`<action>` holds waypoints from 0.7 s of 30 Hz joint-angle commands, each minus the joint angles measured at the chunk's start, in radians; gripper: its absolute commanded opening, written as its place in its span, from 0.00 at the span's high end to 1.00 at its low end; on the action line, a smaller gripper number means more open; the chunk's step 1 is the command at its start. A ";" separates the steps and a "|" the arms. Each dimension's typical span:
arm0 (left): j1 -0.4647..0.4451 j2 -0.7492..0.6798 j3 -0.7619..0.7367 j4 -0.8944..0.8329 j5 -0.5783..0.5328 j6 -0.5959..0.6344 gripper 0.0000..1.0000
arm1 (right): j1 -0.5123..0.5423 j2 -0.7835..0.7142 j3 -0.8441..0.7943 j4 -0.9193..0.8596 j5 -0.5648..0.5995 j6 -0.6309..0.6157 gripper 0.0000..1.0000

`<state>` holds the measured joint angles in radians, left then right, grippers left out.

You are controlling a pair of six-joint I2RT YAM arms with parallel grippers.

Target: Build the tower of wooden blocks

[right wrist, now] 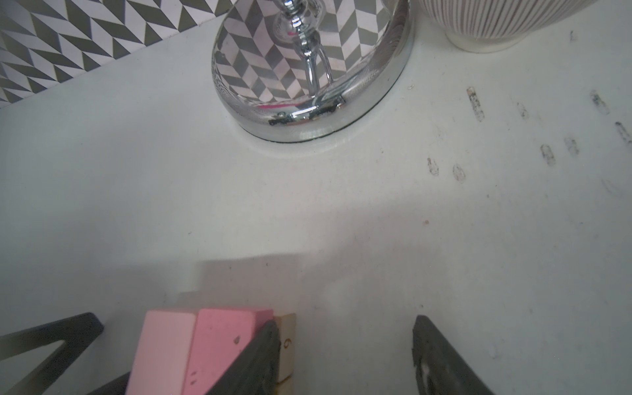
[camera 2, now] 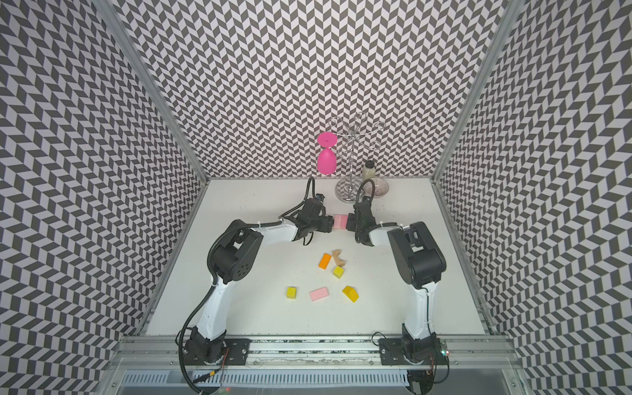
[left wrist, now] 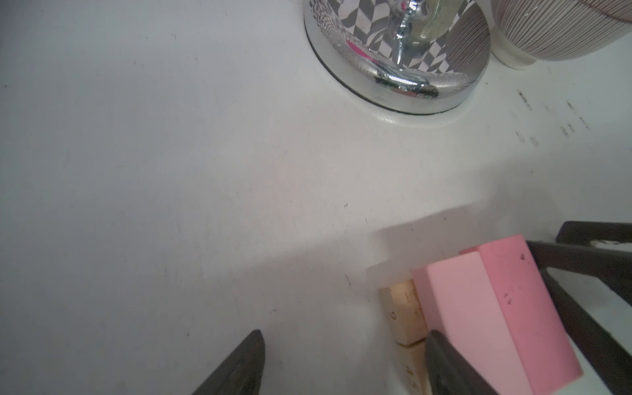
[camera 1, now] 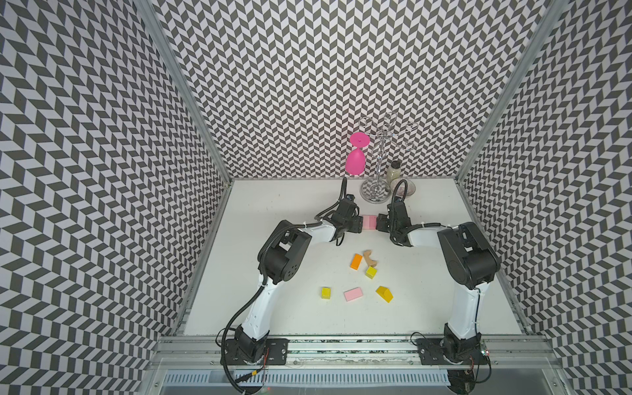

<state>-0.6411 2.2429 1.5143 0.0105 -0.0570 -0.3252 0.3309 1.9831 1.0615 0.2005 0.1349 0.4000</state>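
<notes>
The tower is two pale pink bars side by side on tan bars. My left gripper stands open on its left, one finger against the pink bars and nothing between the jaws. My right gripper stands open on its right, one finger against the pink bars and a tan bar. Loose wood blocks lie nearer the front: orange bar, tan arch, two yellow cubes, pink bar, yellow roof piece.
Just behind the tower stands a chrome wire stand with a magenta goblet hanging on it. A striped bowl and a small bottle sit beside its base. Patterned walls close in the back and both sides.
</notes>
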 commanded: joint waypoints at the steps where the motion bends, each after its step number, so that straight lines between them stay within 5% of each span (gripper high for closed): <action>1: -0.003 -0.033 -0.021 -0.008 -0.007 0.006 0.25 | 0.007 0.018 0.023 0.016 0.023 -0.003 0.39; 21: -0.003 -0.060 -0.052 0.008 0.013 0.003 0.24 | 0.007 0.054 0.077 -0.009 0.045 -0.010 0.38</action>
<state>-0.6411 2.2219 1.4796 0.0231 -0.0544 -0.3260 0.3313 2.0174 1.1130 0.1844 0.1654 0.3996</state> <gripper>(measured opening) 0.755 0.619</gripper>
